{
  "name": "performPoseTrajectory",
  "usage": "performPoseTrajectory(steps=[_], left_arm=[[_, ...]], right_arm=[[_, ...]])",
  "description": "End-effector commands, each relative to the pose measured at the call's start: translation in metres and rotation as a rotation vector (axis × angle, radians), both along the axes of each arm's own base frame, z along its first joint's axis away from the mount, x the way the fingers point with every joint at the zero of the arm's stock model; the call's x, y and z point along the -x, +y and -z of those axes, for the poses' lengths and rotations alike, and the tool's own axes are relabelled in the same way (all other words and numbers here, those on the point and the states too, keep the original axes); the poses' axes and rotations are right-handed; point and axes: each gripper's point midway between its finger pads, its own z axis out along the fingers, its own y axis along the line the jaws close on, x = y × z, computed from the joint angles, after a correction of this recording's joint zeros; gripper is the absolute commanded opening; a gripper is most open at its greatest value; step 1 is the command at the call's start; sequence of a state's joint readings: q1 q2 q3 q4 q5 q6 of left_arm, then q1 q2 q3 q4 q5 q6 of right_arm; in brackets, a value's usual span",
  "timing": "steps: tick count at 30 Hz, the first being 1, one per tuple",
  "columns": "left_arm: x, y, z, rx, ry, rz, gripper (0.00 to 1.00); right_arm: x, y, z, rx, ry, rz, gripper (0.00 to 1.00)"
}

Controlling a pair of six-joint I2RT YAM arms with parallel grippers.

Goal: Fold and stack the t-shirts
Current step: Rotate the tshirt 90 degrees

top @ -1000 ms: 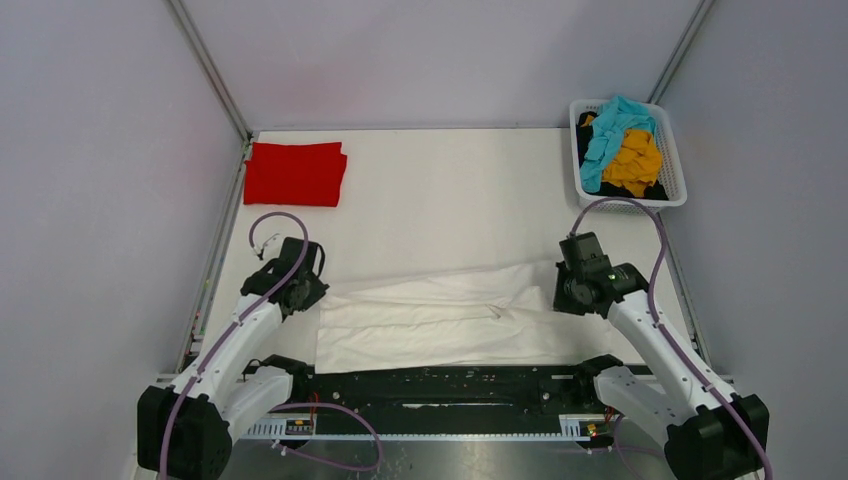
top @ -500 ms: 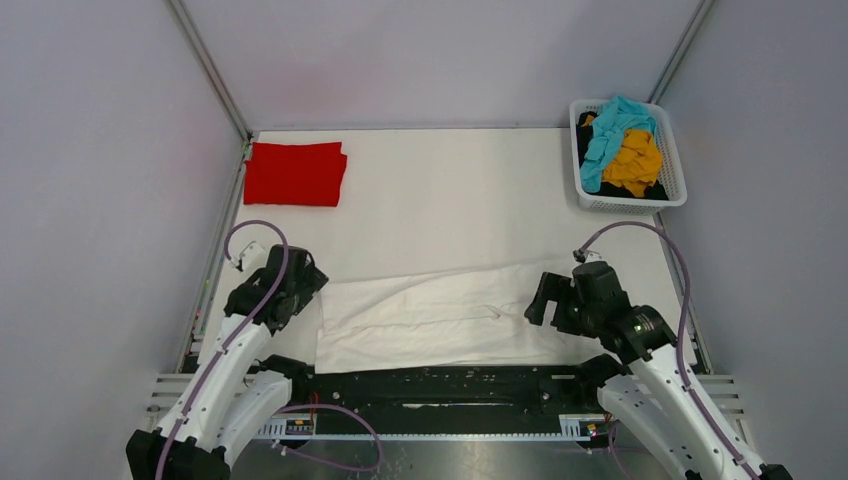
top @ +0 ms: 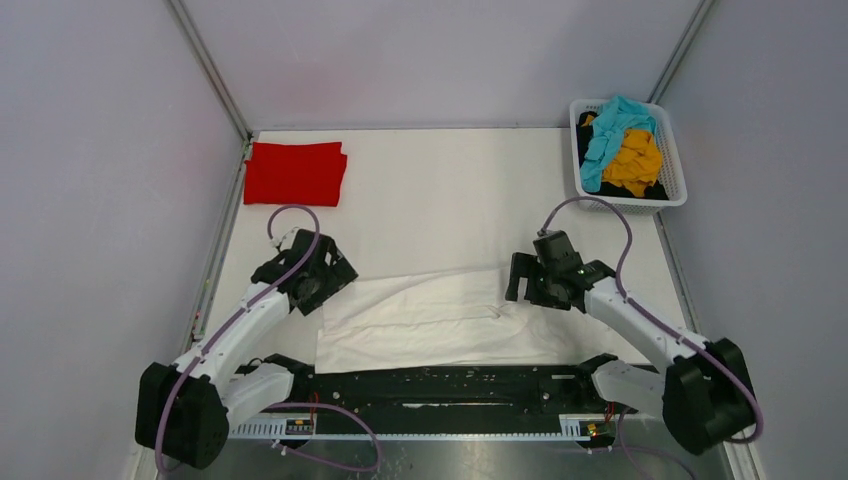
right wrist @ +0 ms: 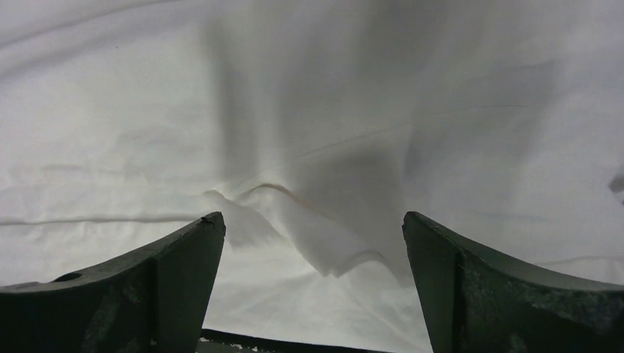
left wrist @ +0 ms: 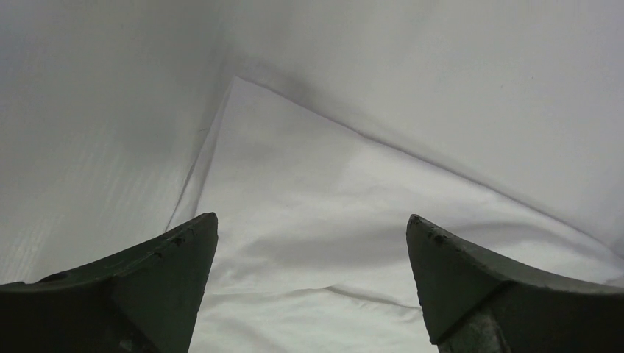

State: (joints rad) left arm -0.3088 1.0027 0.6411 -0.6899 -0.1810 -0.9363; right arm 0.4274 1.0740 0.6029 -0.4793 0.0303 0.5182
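Grey walls are set around the white desk (top: 450, 200). A white shirt (top: 430, 322) is spread, creased, along the near edge. A red shirt (top: 295, 173) is laid folded at the far left corner. A teal shirt (top: 610, 130), a mustard shirt (top: 633, 160) and a black shirt (top: 652, 190) are heaped in a basket (top: 628, 204) at the far right corner. The left jaws are held open above the white shirt's far left corner, and the right jaws are held open above its right part. Nothing is gripped.

White shirt (top: 440, 320); red shirt (top: 295, 173); teal (top: 607, 130), mustard (top: 634, 160), black (top: 590, 185) shirts; white basket (top: 668, 160).
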Motion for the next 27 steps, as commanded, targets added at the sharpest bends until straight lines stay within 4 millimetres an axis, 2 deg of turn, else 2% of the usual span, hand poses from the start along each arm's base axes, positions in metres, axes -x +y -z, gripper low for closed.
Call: performPoseTrajectory(steps=[1, 3, 6, 8, 10, 12, 14, 16, 18, 20, 24, 27], left_arm=[[-0.017, -0.012, -0.013, 0.017, -0.057, 0.050, 0.99], [-0.018, -0.010, -0.013, 0.002, -0.058, 0.046, 0.99], [-0.020, -0.007, -0.016, -0.016, -0.065, 0.044, 0.99], [-0.022, -0.005, -0.020, -0.029, -0.073, 0.040, 0.99], [-0.024, -0.004, -0.023, -0.038, -0.079, 0.040, 0.99], [-0.026, -0.002, -0.025, -0.048, -0.080, 0.040, 0.99], [-0.027, -0.003, -0.026, -0.049, -0.079, 0.044, 0.99], [-0.028, -0.007, -0.028, -0.036, -0.082, 0.063, 0.99], [-0.027, -0.011, -0.028, -0.019, -0.078, 0.088, 0.99], [-0.026, -0.019, -0.027, 0.007, -0.074, 0.125, 0.99], [-0.020, -0.040, -0.024, 0.062, -0.075, 0.225, 0.99], [-0.013, -0.057, -0.019, 0.091, -0.068, 0.296, 0.99]], right_arm=[[-0.006, 0.024, -0.003, -0.068, 0.028, -0.113, 0.99], [0.014, 0.036, 0.002, -0.141, 0.111, -0.147, 0.99], [0.060, 0.060, 0.003, -0.252, 0.230, -0.234, 0.99], [0.095, 0.078, -0.004, -0.296, 0.284, -0.339, 0.99], [0.127, 0.098, -0.019, -0.378, 0.336, -0.459, 0.99], [0.143, 0.102, -0.028, -0.386, 0.359, -0.517, 0.99], [0.134, 0.089, -0.029, -0.304, 0.298, -0.501, 1.00], [0.117, 0.076, -0.030, -0.208, 0.209, -0.464, 0.99], [0.102, 0.067, -0.038, -0.148, 0.142, -0.402, 0.99], [0.091, 0.056, -0.036, -0.095, 0.107, -0.318, 0.99], [0.077, 0.034, -0.017, -0.018, 0.100, -0.134, 1.00], [0.064, 0.028, 0.000, -0.056, 0.135, -0.015, 1.00]])
